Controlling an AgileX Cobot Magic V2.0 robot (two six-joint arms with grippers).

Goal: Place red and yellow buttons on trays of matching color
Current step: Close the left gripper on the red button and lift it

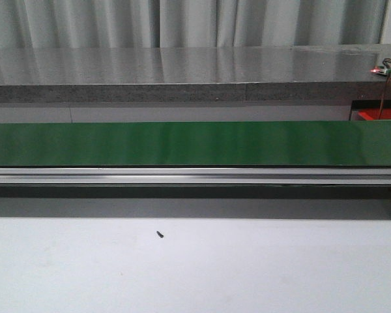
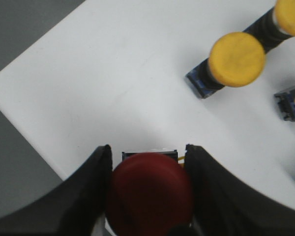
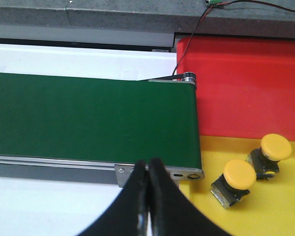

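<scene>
In the left wrist view my left gripper [image 2: 148, 157] is shut on a red button [image 2: 150, 191], its black fingers against both sides of the red cap, over a white table [image 2: 113, 83]. Two yellow buttons [image 2: 236, 59] [image 2: 290, 15] lie further off on that table. In the right wrist view my right gripper [image 3: 148, 164] is shut and empty, above the end of the green conveyor belt [image 3: 88, 118]. A red tray [image 3: 246, 88] and a yellow tray [image 3: 280, 211] stand beside the belt's end. Two yellow buttons [image 3: 238, 176] [image 3: 275, 147] lie on the yellow tray.
The front view shows the green belt [image 1: 195, 143] on its aluminium rail, a grey counter [image 1: 182, 72] behind and a small black screw [image 1: 159, 234] on the white table. A dark part [image 2: 291, 103] lies near the yellow buttons. A cable [image 3: 191, 34] runs past the red tray.
</scene>
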